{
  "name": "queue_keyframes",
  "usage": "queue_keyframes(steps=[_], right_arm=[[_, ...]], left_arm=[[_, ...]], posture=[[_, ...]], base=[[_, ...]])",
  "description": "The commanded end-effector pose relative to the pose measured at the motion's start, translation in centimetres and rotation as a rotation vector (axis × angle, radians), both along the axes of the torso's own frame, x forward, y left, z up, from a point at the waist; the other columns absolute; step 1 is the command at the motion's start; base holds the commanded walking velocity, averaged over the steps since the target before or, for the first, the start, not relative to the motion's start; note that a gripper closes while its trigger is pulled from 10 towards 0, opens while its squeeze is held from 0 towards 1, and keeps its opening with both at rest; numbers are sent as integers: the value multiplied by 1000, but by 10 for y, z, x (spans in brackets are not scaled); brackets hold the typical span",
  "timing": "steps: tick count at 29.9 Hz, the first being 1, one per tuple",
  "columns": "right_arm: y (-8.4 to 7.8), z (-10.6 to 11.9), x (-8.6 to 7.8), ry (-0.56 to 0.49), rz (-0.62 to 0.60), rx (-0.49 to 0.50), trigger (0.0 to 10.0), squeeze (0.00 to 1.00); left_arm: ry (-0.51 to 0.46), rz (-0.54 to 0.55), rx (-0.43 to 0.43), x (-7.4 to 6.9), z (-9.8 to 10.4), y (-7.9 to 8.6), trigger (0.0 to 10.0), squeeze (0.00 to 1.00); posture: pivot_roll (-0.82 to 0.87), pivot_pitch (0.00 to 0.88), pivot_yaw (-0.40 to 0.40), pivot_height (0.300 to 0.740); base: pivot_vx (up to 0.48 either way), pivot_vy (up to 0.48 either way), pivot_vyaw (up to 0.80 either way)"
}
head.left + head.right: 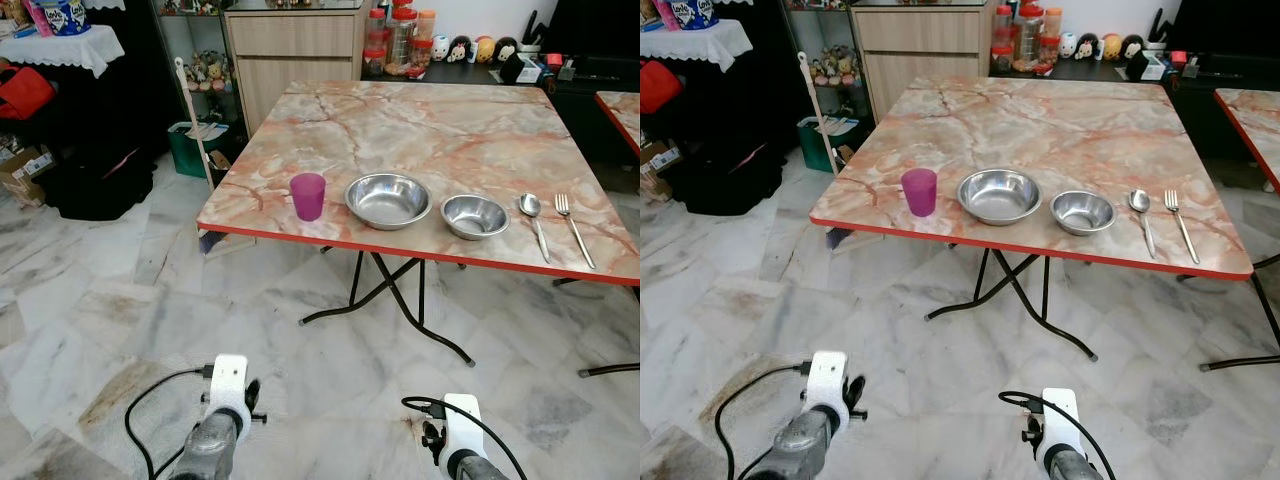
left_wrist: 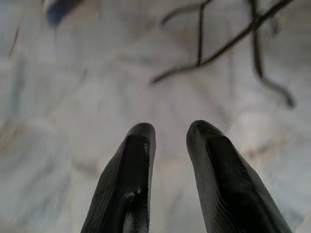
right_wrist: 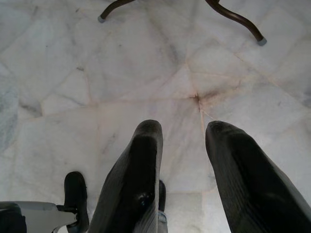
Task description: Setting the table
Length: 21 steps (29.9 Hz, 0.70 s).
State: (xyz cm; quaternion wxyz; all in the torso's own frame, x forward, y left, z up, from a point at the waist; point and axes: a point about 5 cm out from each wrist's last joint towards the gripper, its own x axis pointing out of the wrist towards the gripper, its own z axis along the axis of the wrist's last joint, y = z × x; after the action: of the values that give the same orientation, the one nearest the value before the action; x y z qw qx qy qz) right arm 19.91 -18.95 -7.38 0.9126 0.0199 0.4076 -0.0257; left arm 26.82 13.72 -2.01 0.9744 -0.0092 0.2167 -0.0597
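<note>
Both arms hang low over the floor, left gripper (image 2: 170,141) and right gripper (image 3: 182,141) each with jaws parted and holding nothing, well short of the table (image 1: 440,120). Ahead along its near edge sit a purple cup (image 1: 308,196), a large bowl (image 1: 388,199), a small bowl (image 1: 474,216), a spoon (image 1: 533,220) and a fork (image 1: 572,225). Cutlery runs lengthwise away from the robot and lies nearer the right arm, the cup nearer the left; there's plenty of bare tabletop behind the row.

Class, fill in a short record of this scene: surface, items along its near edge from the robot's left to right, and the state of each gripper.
Surface: marble-patterned table
Items: purple cup, large steel bowl, small steel bowl, spoon, fork
Left gripper: open, empty, over floor
Right gripper: open, empty, over floor
</note>
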Motion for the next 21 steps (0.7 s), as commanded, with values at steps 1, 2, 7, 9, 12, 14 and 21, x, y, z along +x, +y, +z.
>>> queue_keyframes(steps=[1,2,7,9,12,14,21], right_arm=[[0,3,5,-17,-6,1,10000,0],[0,3,5,-18,-5,2,10000,0],[0,3,5,-18,3,-2,10000,0],[0,3,6,-17,5,-3,10000,0],[1,3,6,-18,6,-2,10000,0],[1,3,6,-18,4,-1,10000,0],[1,4,7,-19,-21,10,10000,0]], left_arm=[[-108,-2,-33,15,18,-5,10000,0],[-120,-1,-39,16,20,-6,10000,0],[-286,-13,-83,37,51,-21,10000,0],[-348,-17,-99,43,64,-26,10000,0],[-408,-4,-132,51,78,-32,10000,0],[-411,-6,-134,51,79,-33,10000,0],[-410,-29,-130,52,80,-39,10000,0]], posture=[[-129,0,11,740],[-129,0,11,740],[-122,0,7,740],[-121,0,6,740],[-121,0,6,740],[-121,0,6,740],[-125,0,12,740]], base=[[0,0,0],[0,0,0],[0,0,0],[0,0,0],[0,0,0],[0,0,0],[0,0,-617]])
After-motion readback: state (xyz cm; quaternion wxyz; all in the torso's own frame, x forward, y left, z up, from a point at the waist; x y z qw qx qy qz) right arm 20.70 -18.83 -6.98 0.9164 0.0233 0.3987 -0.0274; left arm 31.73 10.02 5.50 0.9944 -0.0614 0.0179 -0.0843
